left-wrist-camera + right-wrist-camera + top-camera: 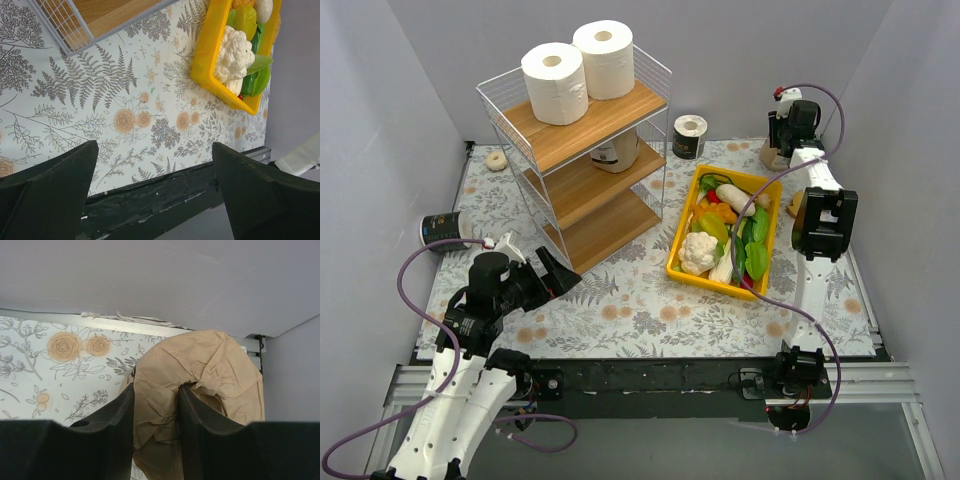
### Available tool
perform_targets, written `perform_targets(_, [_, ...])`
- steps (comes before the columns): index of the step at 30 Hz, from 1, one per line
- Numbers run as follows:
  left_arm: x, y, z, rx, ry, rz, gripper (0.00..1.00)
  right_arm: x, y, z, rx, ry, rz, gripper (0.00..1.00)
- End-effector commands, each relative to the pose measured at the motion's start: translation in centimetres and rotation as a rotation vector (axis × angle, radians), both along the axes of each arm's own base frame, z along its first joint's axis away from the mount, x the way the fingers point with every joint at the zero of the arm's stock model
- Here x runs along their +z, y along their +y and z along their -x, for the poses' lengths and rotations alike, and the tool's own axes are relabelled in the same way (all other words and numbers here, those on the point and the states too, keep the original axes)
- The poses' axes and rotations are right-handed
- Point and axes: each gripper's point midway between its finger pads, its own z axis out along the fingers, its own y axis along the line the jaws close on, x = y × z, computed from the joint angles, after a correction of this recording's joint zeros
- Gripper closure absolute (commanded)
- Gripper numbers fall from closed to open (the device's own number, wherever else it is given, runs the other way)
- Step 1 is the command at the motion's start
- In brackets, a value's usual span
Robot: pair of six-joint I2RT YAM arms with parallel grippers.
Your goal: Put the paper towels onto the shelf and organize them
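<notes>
The shelf (pixel 582 135) stands at the back left, with two big white paper towels (pixel 555 82) (pixel 605 58) on its top board and a tan printed roll (pixel 616 150) on the middle board. One black-wrapped roll (pixel 690 137) stands behind the yellow bin, and another (pixel 445 230) lies at the left edge. In the far right corner my right gripper (pixel 155 390) (pixel 780 145) is shut on the wall of a tan-wrapped roll (pixel 210 365) (pixel 771 156), one finger in the hollow core. My left gripper (pixel 155 146) (pixel 558 275) hangs open over the mat near the shelf's front, holding nothing.
A yellow bin (pixel 685 225) (pixel 202 55) full of vegetables sits at centre right. A small beige ring (pixel 497 160) lies left of the shelf. Grey walls close in the back and both sides. The table's black front edge (pixel 150 195) runs just below my left fingers.
</notes>
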Motion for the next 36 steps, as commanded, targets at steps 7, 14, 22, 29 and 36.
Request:
perform_targets(7, [0.6, -0.1, 0.3, -0.017, -0.036, 0.011, 0.02, 20.2, 3.1, 4.8, 0.139, -0.374, -0.058, 0.74])
perform_targets(14, [3.1, -0.6, 0.8, -0.047, -0.109, 0.041, 0.02, 24.7, 5.6, 14.3, 0.173, -0.418, -0.239, 0.74])
perform_targets(22, [10.5, -2.6, 3.1, -0.15, -0.222, 0.198, 0.02, 27.5, 13.3, 31.5, 0.465, -0.499, -0.551, 0.73])
perform_targets(29, [13.8, -5.2, 5.1, -0.325, -0.279, 0.35, 0.02, 29.4, 18.3, 44.3, 0.747, -0.544, -0.708, 0.73])
perform_targets(36, [17.9, -6.9, 5.5, -0.457, -0.336, 0.466, 0.03, 29.9, 20.4, 52.4, 0.945, -0.575, -0.82, 0.73])
